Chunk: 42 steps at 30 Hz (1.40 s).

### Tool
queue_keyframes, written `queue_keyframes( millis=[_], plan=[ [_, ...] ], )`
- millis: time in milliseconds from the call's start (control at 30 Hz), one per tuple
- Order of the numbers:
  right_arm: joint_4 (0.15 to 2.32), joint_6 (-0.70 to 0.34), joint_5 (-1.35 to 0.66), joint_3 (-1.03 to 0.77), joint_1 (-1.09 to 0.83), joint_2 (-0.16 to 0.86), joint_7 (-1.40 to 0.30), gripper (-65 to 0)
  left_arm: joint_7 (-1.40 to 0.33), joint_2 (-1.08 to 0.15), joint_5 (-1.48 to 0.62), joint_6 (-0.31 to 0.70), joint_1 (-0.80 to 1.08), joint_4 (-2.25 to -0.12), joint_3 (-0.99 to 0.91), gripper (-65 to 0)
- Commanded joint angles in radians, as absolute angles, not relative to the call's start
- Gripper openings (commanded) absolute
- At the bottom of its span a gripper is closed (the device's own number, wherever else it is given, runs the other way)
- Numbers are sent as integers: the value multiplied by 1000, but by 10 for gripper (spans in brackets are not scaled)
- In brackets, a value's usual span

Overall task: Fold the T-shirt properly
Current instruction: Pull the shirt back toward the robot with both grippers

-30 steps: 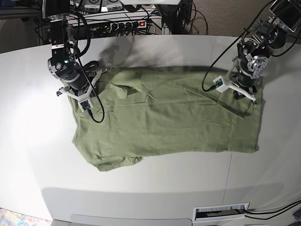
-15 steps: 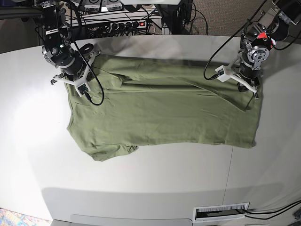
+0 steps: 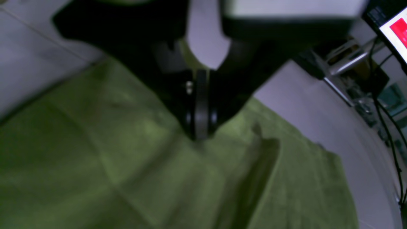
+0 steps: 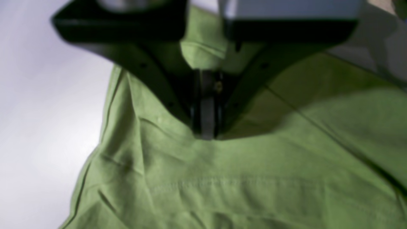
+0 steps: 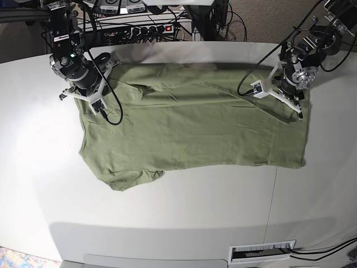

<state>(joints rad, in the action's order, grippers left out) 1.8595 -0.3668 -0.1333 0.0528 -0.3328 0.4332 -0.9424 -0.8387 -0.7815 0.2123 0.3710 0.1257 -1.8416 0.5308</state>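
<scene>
The olive-green T-shirt (image 5: 189, 131) lies spread flat across the white table (image 5: 178, 223), its hem toward the right and its sleeves toward the left. My right gripper (image 5: 85, 89) is at the shirt's far left corner. In the right wrist view this gripper (image 4: 205, 133) is shut, and the T-shirt fabric (image 4: 238, 190) tents up into its tips. My left gripper (image 5: 290, 92) sits at the far right corner. In the left wrist view it (image 3: 200, 135) is also shut, pinching the T-shirt cloth (image 3: 127, 178).
A power strip (image 5: 150, 28) and a tangle of cables run behind the table's far edge. A white slotted panel (image 5: 262, 251) sits at the near edge. A seam (image 5: 271, 206) crosses the table to the right. One sleeve (image 5: 131, 178) points toward the near side.
Both grippers have pulled the shirt's far edge toward the back of the table. The wrinkled bunch beside my right gripper is still there. The cloth now lies with much the same folds as before.
</scene>
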Motion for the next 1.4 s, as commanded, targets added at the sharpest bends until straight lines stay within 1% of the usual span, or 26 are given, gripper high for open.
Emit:
queue_keyframes(
  millis=[0, 200, 367, 500, 600, 800, 967, 1133, 1367],
  plan=[
    [1855, -378, -114, 51, -365, 453, -1055, -650, -848, -785, 102, 440, 165, -1833, 547, -650],
    [1920, -377, -112, 50, -441, 501, -1054, -650, -879, -785, 104, 440, 241, -1840, 547, -650],
    [1932, -377, -111, 17, -467, 505, -1046, -650, -901, -788, 119, 439, 302, -1888, 547, -650],
    [1932, -377, -112, -10, -466, 505, -1038, -650, -901, -824, 119, 438, 337, -1952, 547, -650],
    [1937, -377, -112, -14, -466, 505, -1019, -650, -889, -850, 127, 383, 332, -1979, 546, -650],
    [1998, -377, -112, -14, -466, 504, -984, -650, -826, -859, 270, 289, 329, -2001, 546, -650],
    [2003, -377, -112, -15, -465, 504, -954, -650, -818, -859, 312, 232, 330, -2047, 546, -650],
    [2003, -377, -112, -15, -465, 504, -931, -650, -812, -859, 319, 210, 329, -2086, 546, -650],
    [2003, -377, -112, -15, -463, 504, -911, -650, -811, -859, 458, 138, 329, -2086, 546, -650]
  ],
)
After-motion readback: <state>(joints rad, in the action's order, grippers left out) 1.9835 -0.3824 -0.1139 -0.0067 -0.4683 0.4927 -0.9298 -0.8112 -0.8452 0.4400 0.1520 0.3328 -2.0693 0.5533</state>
